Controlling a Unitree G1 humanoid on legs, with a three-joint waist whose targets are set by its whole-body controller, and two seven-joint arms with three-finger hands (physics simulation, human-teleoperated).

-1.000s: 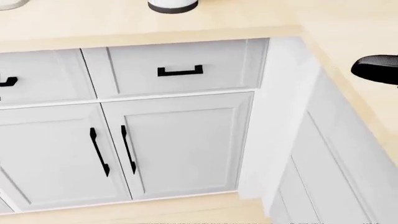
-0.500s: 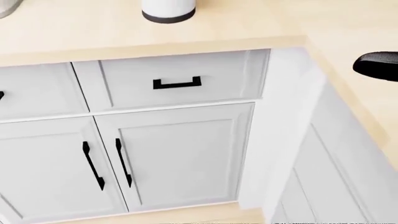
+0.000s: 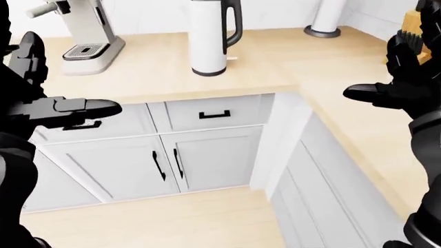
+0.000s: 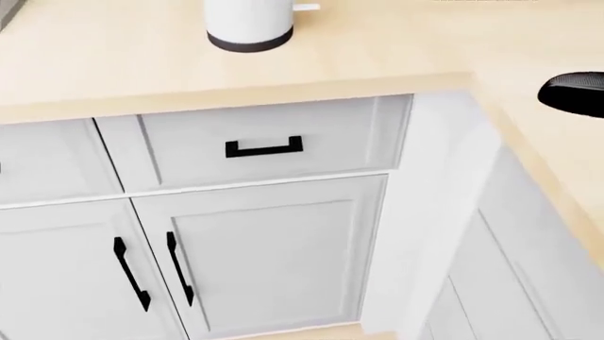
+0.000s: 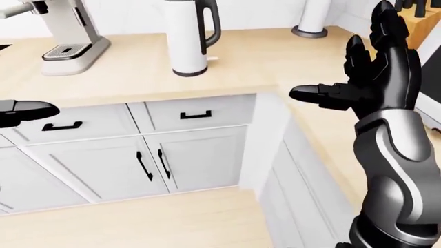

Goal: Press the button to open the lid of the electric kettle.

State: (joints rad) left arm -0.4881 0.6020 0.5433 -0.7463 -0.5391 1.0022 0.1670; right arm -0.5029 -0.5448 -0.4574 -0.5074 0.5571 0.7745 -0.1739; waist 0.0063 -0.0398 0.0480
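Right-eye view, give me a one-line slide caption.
Open right hand raised over the corner counter, apart from the white electric kettle beside the coffee machine.

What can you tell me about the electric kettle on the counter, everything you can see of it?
The electric kettle is a tall, smooth white cylinder with a black handle running down its right side in the left-eye view and a dark ring at its base. It stands upright on the light wooden counter, above the drawer with the black handle. Its top is cut off by the frame, so lid and button cannot be seen. Neither hand touches it.
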